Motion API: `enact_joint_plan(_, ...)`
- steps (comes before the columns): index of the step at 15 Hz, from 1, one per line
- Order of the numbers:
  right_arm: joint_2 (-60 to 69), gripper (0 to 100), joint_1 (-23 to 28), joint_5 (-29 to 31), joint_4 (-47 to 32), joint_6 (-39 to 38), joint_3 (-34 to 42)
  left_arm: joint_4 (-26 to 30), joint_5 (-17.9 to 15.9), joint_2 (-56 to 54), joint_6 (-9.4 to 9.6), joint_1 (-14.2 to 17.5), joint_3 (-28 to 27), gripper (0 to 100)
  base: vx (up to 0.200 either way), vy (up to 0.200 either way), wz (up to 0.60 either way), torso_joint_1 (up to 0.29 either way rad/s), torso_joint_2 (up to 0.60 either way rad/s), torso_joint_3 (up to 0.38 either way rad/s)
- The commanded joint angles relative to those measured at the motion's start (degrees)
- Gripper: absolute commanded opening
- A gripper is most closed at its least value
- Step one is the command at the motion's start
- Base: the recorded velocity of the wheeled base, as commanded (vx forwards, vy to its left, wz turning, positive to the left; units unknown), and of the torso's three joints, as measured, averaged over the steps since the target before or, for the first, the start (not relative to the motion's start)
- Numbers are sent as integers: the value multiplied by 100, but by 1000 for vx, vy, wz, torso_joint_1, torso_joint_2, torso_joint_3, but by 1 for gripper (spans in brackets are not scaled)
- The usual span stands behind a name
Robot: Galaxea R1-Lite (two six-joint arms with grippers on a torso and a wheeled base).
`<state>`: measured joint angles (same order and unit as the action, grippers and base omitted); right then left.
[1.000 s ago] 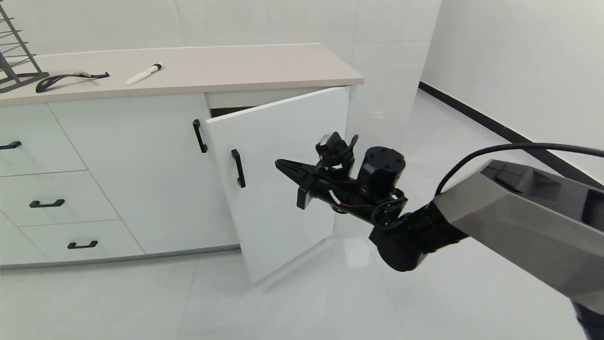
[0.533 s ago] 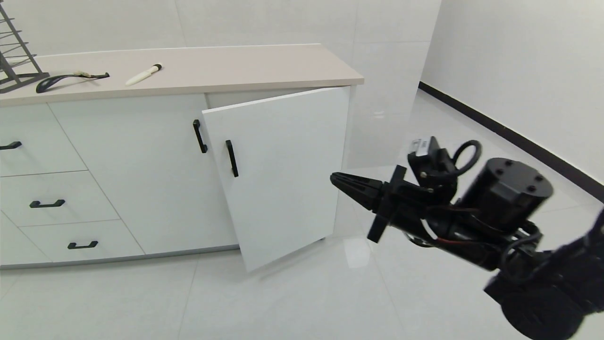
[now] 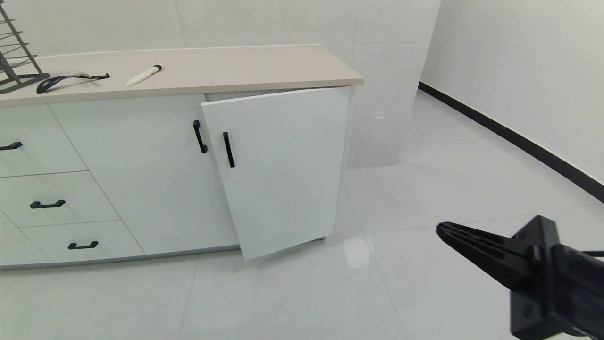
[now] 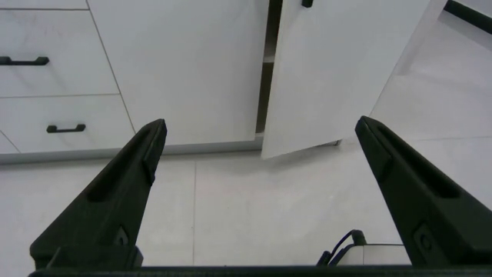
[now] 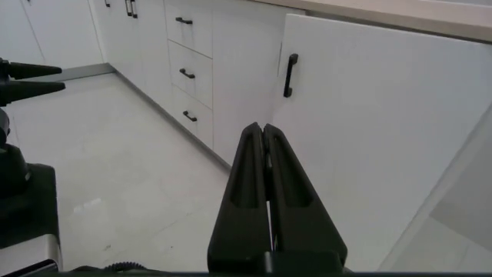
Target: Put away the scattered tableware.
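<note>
Task barely begun: the black ladle [image 3: 71,78] and the white knife [image 3: 144,74] lie on the surface [image 3: 259,63], not yet stowed. The cabinet door [image 3: 278,165] stands ajar. Right gripper [image 3: 443,230] jaws together, left gripper [image 4: 260,131] jaws apart, both empty and well apart from the tableware.

a black spoon [image 3: 52,81] and cream knife [image 3: 144,74] lie apart on the countertop [image 3: 245,66].

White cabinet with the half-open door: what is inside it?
Through the gap beside the white cabinet door, only a narrow dark strip of the interior shows. The door covers the rest, so any contents cannot be seen.
</note>
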<state>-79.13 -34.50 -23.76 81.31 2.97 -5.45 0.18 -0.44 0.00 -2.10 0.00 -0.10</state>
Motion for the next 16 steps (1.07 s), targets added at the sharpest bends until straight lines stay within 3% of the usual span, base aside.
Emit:
enact_joint_plan(1, 1488, 0, 339, 20, -449, -7, 527, -1, 0, 0, -1, 0, 1, 100, 0, 0, 0, 0, 0, 0)
enact_joint_plan(2, 1848, 0, 585, 47, -783, 1, 519, -1, 0, 0, -1, 0, 1, 100, 0, 0, 0, 0, 0, 0)
enact_joint_plan(5, 2912, 0, 2167, 47, -1847, 45, 519, -1, 0, 0, -1, 0, 1, 100, 0, 0, 0, 0, 0, 0)
enact_joint_plan(6, 3325, 0, 2439, 38, -2119, 54, 527, -1, 0, 0, -1, 0, 1, 100, 0, 0, 0, 0, 0, 0)
enact_joint_plan(9, 4468, 0, 2659, 73, -2875, 45, 536, -1, 0, 0, -1, 0, 1, 100, 0, 0, 0, 0, 0, 0)
enact_joint_plan(12, 6146, 0, 3283, 38, -4132, 45, 510, -1, 0, 0, -1, 0, 1, 100, 0, 0, 0, 0, 0, 0)
enact_joint_plan(16, 7693, 0, 3494, 240, -5776, 1, 545, -1, 0, 0, -1, 0, 1, 100, 0, 0, 0, 0, 0, 0)
